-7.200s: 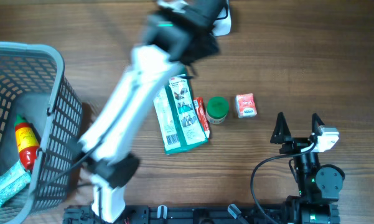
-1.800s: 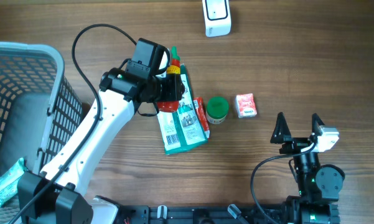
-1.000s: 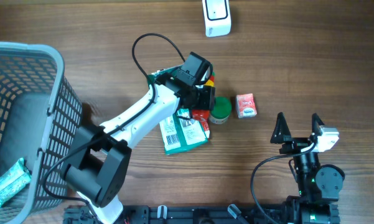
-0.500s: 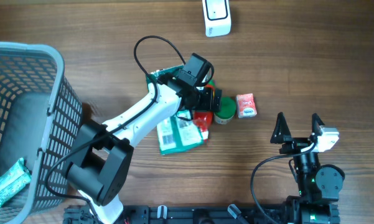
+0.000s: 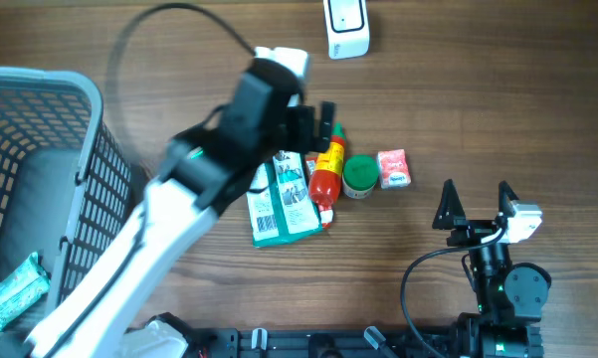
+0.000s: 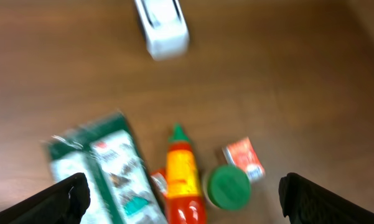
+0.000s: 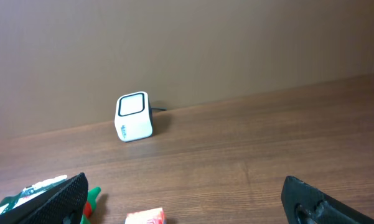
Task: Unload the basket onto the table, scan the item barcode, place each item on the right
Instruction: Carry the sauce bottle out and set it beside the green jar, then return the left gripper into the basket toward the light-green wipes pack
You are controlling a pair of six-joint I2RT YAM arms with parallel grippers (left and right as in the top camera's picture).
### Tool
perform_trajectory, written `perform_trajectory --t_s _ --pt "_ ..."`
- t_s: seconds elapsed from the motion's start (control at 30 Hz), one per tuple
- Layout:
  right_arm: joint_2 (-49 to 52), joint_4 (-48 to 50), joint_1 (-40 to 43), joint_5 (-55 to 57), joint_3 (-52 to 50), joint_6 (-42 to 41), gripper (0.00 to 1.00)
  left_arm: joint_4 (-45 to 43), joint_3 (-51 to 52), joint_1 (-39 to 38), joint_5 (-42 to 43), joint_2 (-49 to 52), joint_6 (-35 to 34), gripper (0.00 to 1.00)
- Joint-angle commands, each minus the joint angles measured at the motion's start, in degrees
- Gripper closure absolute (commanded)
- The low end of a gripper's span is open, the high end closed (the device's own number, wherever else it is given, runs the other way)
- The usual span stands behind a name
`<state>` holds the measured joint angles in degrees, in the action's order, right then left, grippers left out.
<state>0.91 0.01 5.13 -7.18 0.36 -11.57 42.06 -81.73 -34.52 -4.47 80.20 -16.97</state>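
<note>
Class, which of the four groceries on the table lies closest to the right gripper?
The small red box, at the row's end beside the green-lidded tub; the sauce bottle and green packet lie farther.

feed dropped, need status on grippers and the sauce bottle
Left gripper open above the items, empty. Right gripper open, parked. Red sauce bottle with yellow label lying on wooden table, unheld. Green packet and green-lidded jar close beside it.

The white, boxy scanner [image 5: 346, 27] stood upright. Well apart from the scanner, a red sauce bottle [image 5: 325, 174] with a yellow label lay flat, its green cap pointing toward it.
</note>
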Motion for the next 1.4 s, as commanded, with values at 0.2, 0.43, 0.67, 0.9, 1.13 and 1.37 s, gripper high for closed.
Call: perform_trajectory --t_s 0.2,0.43,0.67,0.9,1.13,1.37 --pt "-0.3 0.3 -0.1 0.8 -0.1 -0.5 0.0 4.2 -7.6 19.8 -12.7 -16.3 0.0 0.0" --pt "-0.3 0.3 -0.1 0.8 -0.1 -0.5 0.0 14.4 -8.2 45.8 -14.2 -17.3 -17.5 0.0" --pt "-0.3 0.3 -0.1 0.8 -0.1 -0.5 0.0 29.4 -8.1 67.9 -14.1 -11.6 -37.7 0.0" --pt "-0.3 0.3 -0.1 0.8 -0.1 -0.5 0.0 29.1 -3.2 76.5 -13.8 -3.8 -39.3 0.06" --pt "-0.3 0.3 -0.1 0.8 -0.1 -0.5 0.01 27.0 7.1 81.7 -15.6 4.7 -41.6 0.16" --pt "-0.3 0.3 -0.1 0.8 -0.1 -0.5 0.0 16.4 18.2 83.6 -21.4 5.9 -42.0 0.21"
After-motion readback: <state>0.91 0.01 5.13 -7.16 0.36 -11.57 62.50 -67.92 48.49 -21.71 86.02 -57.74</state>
